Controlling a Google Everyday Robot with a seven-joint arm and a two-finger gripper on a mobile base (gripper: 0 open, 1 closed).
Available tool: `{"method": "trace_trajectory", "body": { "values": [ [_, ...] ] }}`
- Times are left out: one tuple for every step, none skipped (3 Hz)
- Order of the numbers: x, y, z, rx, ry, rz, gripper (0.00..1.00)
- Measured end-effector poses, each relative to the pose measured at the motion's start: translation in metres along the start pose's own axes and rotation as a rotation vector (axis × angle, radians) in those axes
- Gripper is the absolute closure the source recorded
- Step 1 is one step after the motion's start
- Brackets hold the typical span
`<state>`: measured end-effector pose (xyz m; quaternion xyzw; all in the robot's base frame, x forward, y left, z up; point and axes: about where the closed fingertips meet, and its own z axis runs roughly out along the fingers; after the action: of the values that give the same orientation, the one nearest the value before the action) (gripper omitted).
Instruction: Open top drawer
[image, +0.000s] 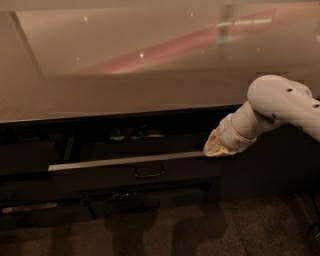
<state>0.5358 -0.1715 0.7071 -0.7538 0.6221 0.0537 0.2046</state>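
The top drawer (105, 175) is a wide dark grey front with a small loop handle (149, 172) at its centre and a pale rim along its top. It stands pulled out from under the counter, and its inside is dark, with a few small things at the back (135, 134). My white arm reaches in from the right. My gripper (212, 147) is at the drawer's right end, level with the pale rim, wrapped in a tan cover.
A glossy counter (125, 85) runs across the view above the drawer. Dark panels lie left of the drawer, and a lower drawer front (125, 202) sits beneath it. The floor (200, 230) below is dark and speckled.
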Motion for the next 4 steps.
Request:
{"method": "trace_trajectory", "body": {
  "values": [
    [0.000,0.000,0.000,0.000,0.000,0.000,1.00],
    [0.013,-0.034,-0.006,-0.010,0.012,0.036,1.00],
    [0.013,-0.034,-0.006,-0.010,0.012,0.036,1.00],
    [0.020,-0.034,0.008,-0.041,0.011,0.052,1.00]
  ]
}}
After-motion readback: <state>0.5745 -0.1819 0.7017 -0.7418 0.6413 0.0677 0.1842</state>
